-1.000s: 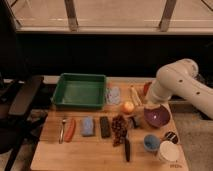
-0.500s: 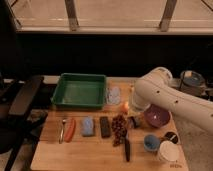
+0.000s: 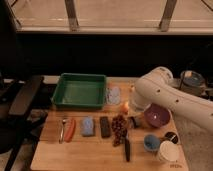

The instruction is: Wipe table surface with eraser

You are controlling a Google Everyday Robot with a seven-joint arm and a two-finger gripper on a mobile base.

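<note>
The arm [image 3: 167,95] was swung in from the three o'clock edge of the counter [image 3: 80,156], and the claw [image 3: 132,120] was brought down near the middle; whether it stood open or held anything could not be told. The eraser [image 3: 105,126] lay untouched at its nine o'clock, so wiping was judged not yet begun.

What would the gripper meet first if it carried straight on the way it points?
Likely the table surface: the gripper hangs pointing down just right of the dark red cluster, though depth is unclear.
</note>
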